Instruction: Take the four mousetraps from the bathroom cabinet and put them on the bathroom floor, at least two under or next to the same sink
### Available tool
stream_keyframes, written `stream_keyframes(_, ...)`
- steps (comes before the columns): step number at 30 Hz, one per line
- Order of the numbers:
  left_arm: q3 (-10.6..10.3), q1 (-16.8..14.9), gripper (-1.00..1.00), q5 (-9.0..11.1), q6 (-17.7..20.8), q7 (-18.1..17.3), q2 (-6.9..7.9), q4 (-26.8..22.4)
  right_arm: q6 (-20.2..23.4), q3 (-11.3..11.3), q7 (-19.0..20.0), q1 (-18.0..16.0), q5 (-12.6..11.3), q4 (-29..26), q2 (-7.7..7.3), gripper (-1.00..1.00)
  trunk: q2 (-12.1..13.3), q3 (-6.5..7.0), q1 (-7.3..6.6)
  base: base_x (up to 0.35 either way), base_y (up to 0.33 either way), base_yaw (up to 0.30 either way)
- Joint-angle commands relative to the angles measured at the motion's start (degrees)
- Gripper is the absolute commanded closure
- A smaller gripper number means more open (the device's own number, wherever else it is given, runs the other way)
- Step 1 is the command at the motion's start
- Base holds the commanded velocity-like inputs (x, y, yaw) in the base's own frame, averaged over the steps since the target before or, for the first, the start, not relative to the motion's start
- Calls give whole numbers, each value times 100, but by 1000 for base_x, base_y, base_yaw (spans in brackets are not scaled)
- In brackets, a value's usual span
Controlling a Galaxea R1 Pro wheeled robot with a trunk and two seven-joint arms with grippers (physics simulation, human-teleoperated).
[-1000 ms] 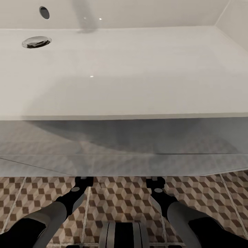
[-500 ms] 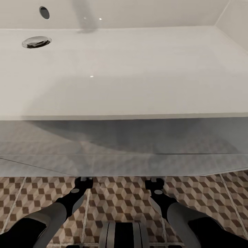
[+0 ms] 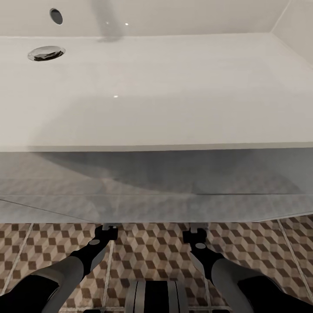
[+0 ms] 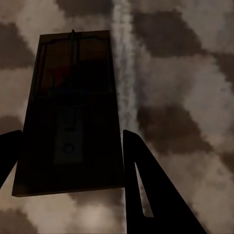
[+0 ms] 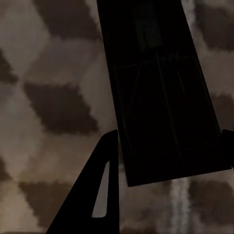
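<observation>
**Holding two traps low at the sink's near edge**

Reaching down beside the sink [image 3: 156, 87], the left claw [image 4: 70, 161] grasps one mousetrap [image 4: 73, 107] and the right claw [image 5: 165, 156] grasps another mousetrap [image 5: 156, 87], both just above the bathroom floor [image 3: 148, 252]. Risk: letting go while a board hangs tilted could make it land on edge or flip, and a slip across the smooth tile could carry it away from the vanity.

Both claws, left claw [image 3: 109, 226] and right claw [image 3: 196, 229], seemingly edged slightly back toward the body.
</observation>
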Motion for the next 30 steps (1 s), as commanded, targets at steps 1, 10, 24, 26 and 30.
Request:
stream_keyframes(1,-60,2,100,72,-11,18,2,26,-14,43,-23,1,-17,7,1,100,-1,-4,0,0,0,0)
stream_keyframes(10,-58,2,100,72,-27,17,-2,57,-73,42,218,15,3,186,7,100,-1,-4,0,0,0,0)
stream_keyframes(24,-51,2,100,72,-51,17,4,226,-147,42,352,15,-2,262,69,100,-1,-4,0,0,0,0)
stream_keyframes(26,-51,2,100,72,-51,17,6,228,-148,42,355,15,4,262,71,100,-1,-4,0,0,0,0)
stream_keyframes(30,-51,2,100,78,-52,17,14,235,-155,42,358,15,15,261,65,100,-1,-4,0,0,0,0)
